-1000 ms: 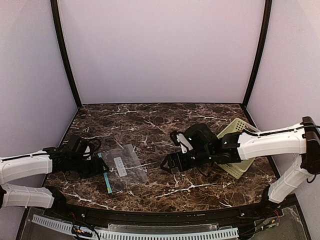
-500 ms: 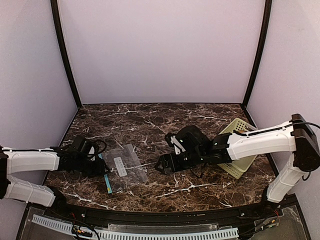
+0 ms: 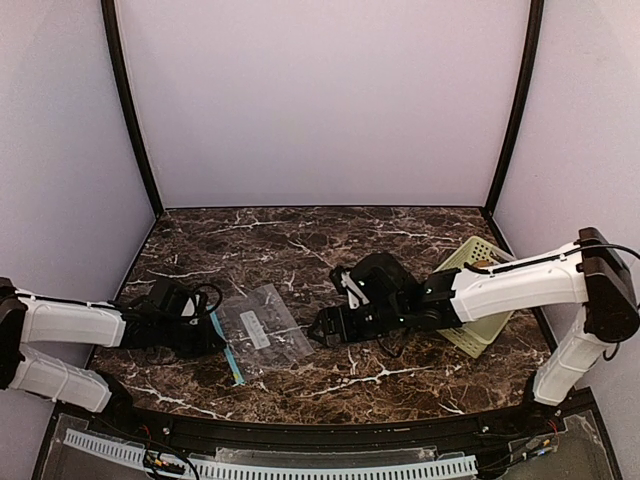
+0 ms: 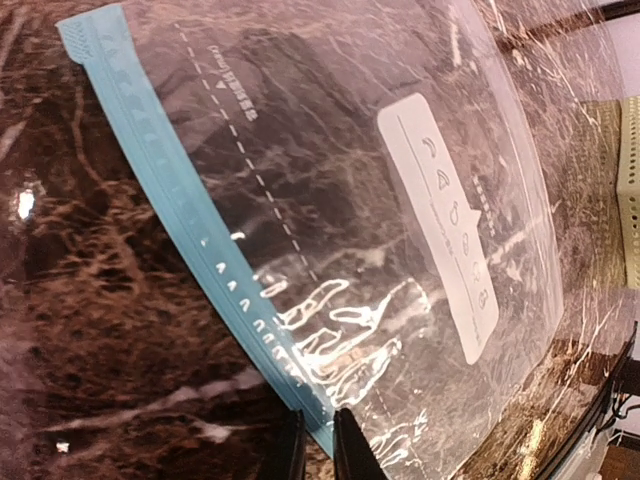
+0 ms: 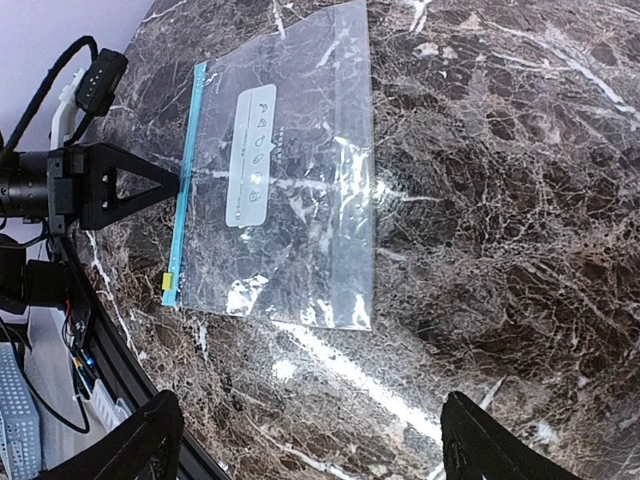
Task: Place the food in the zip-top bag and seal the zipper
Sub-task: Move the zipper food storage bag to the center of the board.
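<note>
Clear, thin film is what we have to manage. The zip-top bag (image 3: 268,335) lies on the dark marble table (image 3: 300,240), left of centre. Its zipper (image 4: 170,200) runs along the edge facing the left arm, and a white label (image 4: 440,220) sits on its upper face. The left gripper (image 4: 318,440) is clenched on that teal strip partway along its length. In the left wrist view the two fingers stand close together with the strip between them. The right wrist view shows the same black claw meeting the bag's edge. The right gripper (image 5: 310,400) hovers just beside the bag's opposite side, spread wide and holding nothing.

We judge the bag to be almost weightless, limp and slick. The film wrinkles and shines, so it will likely slide on the polished stone, and its two walls will tend to cling together. The strip is the only stiff part, which makes it the sound place to hold. A second hold belongs on the other lip of the mouth, or on the film just under it. A grab at mid-panel would probably bunch both layers.

Nothing shows inside the bag, and the food appears in no view. A pale green basket (image 3: 470,255) stands at the right, partly behind the right arm, and we cannot tell what it holds.
</note>
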`<state>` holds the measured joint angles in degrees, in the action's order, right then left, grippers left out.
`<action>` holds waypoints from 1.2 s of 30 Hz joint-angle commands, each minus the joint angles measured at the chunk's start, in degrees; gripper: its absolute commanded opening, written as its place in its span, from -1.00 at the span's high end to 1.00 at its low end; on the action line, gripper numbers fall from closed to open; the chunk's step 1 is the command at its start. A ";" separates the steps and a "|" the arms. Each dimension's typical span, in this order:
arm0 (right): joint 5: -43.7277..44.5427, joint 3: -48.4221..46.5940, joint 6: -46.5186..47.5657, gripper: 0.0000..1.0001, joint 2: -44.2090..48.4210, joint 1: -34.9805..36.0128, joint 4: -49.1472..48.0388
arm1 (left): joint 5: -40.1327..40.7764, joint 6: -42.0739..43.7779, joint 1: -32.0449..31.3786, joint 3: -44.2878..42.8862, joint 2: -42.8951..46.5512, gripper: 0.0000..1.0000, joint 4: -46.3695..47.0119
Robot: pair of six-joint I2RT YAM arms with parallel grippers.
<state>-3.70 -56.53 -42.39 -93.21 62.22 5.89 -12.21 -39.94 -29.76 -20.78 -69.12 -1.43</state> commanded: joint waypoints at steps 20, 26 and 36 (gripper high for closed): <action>0.49 -7.14 3.32 -0.42 -11.44 -1.64 3.78 | -0.21 -1.61 -7.94 -0.85 -8.95 0.84 3.63; 0.45 -8.17 4.15 -0.40 -13.20 -3.08 4.10 | -0.19 -1.65 -7.98 -0.46 -8.69 0.84 3.37; 0.04 -10.25 5.65 -0.32 -16.04 -4.18 4.56 | -0.25 -1.76 -7.99 -0.48 -8.51 0.85 3.37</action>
<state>-3.22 -65.25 -37.76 -107.87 58.43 10.11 -13.45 -41.65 -37.30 -22.48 -76.60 7.68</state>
